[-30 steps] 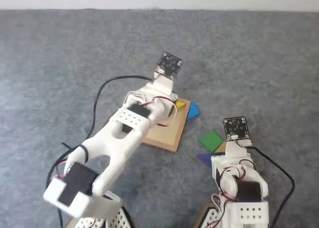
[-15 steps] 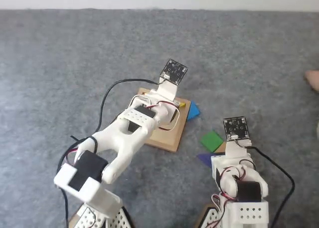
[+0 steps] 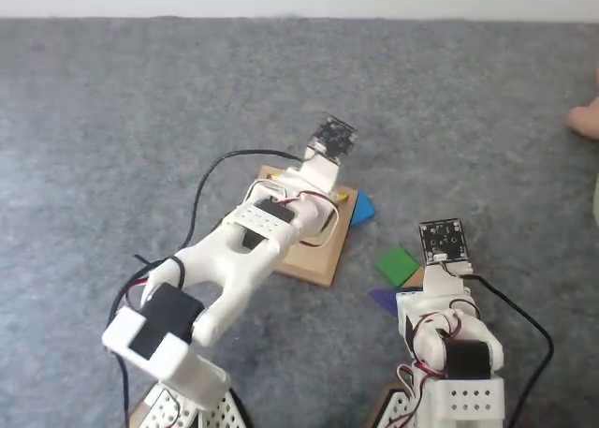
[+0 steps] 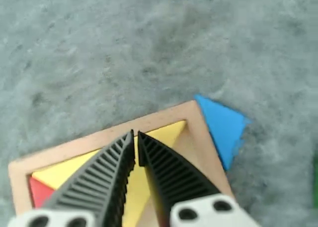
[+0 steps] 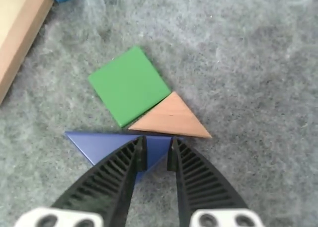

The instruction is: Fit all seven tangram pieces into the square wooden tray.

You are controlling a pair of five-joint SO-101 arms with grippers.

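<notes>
Left end effector (image 4: 135, 134) over yellow piece (image 4: 69, 170)

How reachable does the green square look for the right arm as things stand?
Probably yes. The green square lies uncovered on the carpet ahead of the right gripper, which hangs over the dark blue triangle. The tan triangle touching the square's edge may crowd a grasp.

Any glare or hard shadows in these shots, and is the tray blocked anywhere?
High view: soft even light, no glare, left arm hides most of the tray. Left wrist view: no glare, left gripper covers part of the tray. Right wrist view: even light, no hard shadow by the green square.
</notes>
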